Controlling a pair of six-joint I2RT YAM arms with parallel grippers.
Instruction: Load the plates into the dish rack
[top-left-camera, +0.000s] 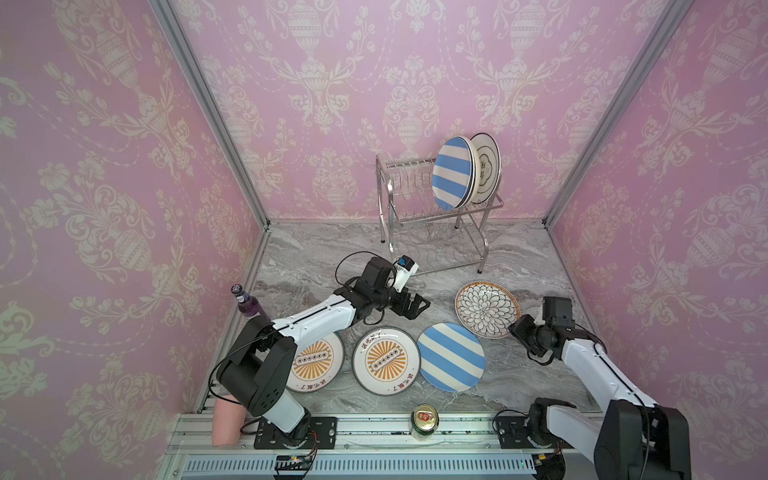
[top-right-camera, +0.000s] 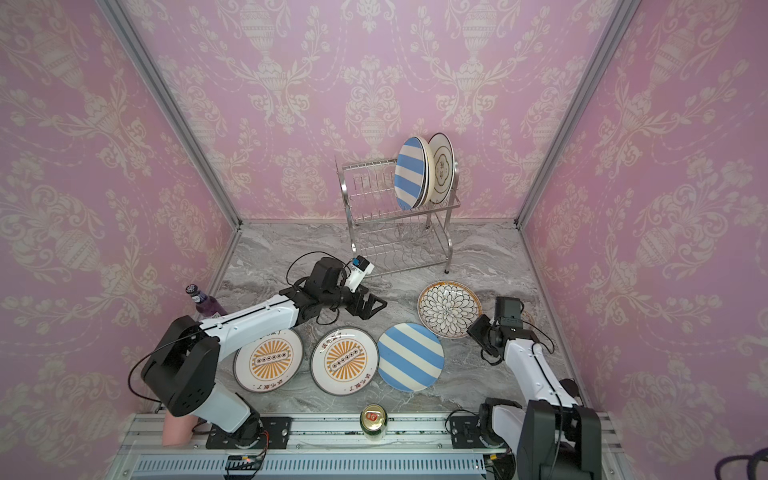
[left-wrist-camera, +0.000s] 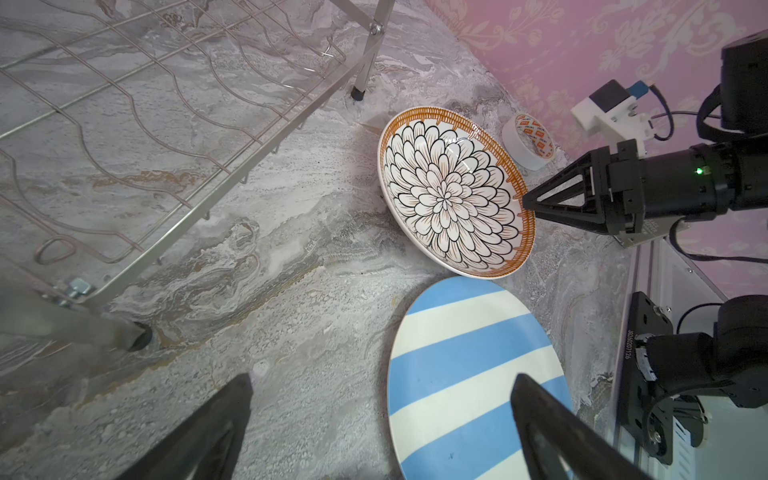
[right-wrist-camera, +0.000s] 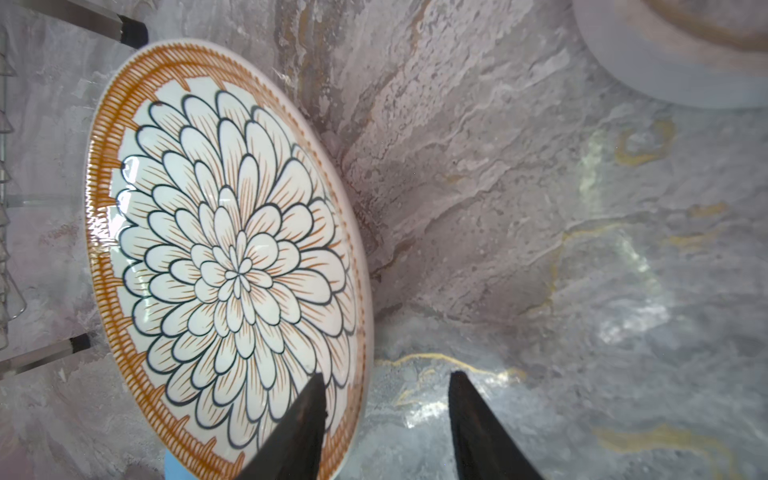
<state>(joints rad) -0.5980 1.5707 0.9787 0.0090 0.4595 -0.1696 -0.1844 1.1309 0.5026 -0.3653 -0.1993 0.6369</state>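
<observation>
- Right gripper (right-wrist-camera: 386, 376): jaws partly apart, nothing clamped. One finger sits over the face of the black floral plate (right-wrist-camera: 232, 266); the other sits outside its rim, above the table (right-wrist-camera: 582, 249).
- In both top views that plate lies right of centre, immediately left of the gripper. It is round, so it has no long axis; the rim passes between the fingers.
- I judge the right arm nearer. The left gripper (top-left-camera: 411, 305), mid-frame, is spread wide and empty.
- Dish rack (top-left-camera: 440, 249): upper centre, beyond the plate, with several plates upright at its top tier's right end.
- Writing: red characters on the sunburst plate (top-left-camera: 384, 360) and orange print on the tape roll (left-wrist-camera: 528, 139) are both unreadable.
</observation>
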